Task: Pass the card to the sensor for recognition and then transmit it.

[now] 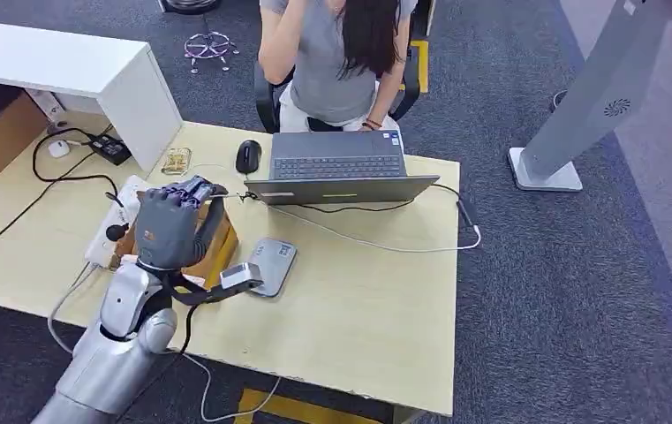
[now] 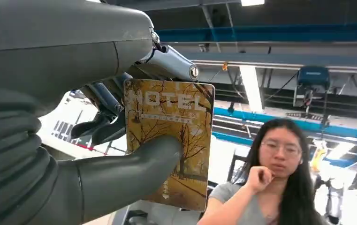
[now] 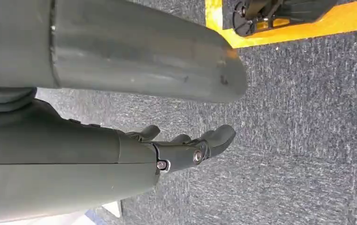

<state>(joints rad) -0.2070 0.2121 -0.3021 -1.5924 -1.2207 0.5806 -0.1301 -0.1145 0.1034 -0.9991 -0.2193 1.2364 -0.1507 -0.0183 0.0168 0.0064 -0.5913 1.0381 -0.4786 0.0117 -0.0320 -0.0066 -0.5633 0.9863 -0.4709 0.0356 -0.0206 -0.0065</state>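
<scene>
While the left hand is raised above the near left part of the desk, it grips a card between its thick thumb and its darker fingers. In the left wrist view the thumb lies across the printed face of the card, which is brown and gold with bare trees and the word HOTEL along one end. In the head view the card is barely visible within the curled fingers, held clear of the desk surface, and a brown cardboard box rests on the desk under the hand, just beside the grey card reader. The reader lies flat on the desk, between the hand and the laptop, and a thin cable runs from the laptop's area across the desk to the far right edge. A black mouse sits left of the laptop, with a small clear item near it. A white power strip lies at the left edge, partly hidden by the hand. A person in a grey top sits behind the laptop, facing the robot. The right hand hangs over dark grey carpet, its fingers loosely extended, apart and holding nothing.
</scene>
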